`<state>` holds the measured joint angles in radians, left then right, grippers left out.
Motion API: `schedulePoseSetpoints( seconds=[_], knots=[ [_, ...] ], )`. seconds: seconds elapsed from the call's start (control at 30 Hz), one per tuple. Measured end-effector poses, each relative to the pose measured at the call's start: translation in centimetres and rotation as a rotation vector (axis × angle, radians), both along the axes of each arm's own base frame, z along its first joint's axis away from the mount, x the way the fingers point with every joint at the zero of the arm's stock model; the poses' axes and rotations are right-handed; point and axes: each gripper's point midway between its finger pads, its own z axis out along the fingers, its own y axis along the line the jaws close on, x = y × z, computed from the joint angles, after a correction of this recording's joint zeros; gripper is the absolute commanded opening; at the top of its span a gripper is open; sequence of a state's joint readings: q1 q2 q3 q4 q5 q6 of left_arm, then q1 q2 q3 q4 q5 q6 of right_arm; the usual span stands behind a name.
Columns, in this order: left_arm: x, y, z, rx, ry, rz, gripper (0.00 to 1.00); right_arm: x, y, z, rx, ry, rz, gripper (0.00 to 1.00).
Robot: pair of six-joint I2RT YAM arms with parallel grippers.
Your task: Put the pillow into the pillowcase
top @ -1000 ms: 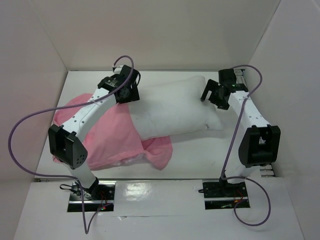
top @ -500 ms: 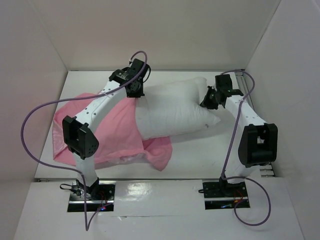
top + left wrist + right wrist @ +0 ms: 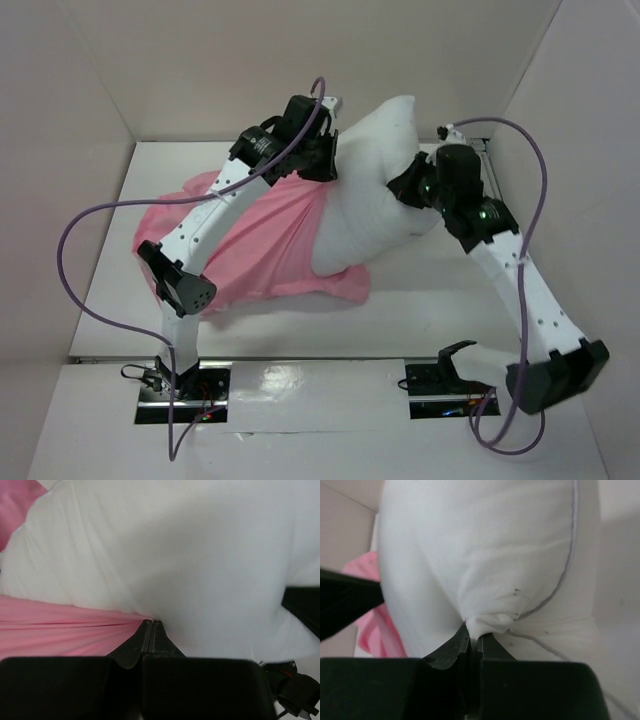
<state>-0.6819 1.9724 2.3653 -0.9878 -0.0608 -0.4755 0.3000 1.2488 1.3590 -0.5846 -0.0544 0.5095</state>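
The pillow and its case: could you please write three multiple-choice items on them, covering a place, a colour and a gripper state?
1. Which end of the pillow is bare in the top view? A left B right C neither
2. The pillowcase is: A blue B green C pink
3. The right gripper is: A shut on the pillow B open C shut on the pillowcase
Answers: B, white shows right of the pink edge; C, the cloth is pink; A, it is closed, pinching white fabric.
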Motion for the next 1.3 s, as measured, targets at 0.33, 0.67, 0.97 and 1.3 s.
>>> schedulePoseSetpoints(
  seconds=[0.33,0.67,0.97,1.3],
  knots=[
    [3.5,-0.5,-5.3,0.024,0.086,0.008,0.0,-11.0,4.0,-13.4,0.126,0.287,0.004,0.0],
    [4.1,-1.9,-2.4,-0.049,-0.01,-0.036,1.0,-9.4,6.1,-11.3,0.147,0.284,0.013,0.0],
    [-3.5,13.3,1.5,0.023,-0.107,0.32,0.98,-8.0,5.9,-10.6,0.164,0.256,-0.004,0.0],
    [-6.9,21.8,-15.8,0.033,0.12,0.517,1.0,-7.1,6.0,-10.7,0.161,0.266,0.01,0.0]
  ],
)
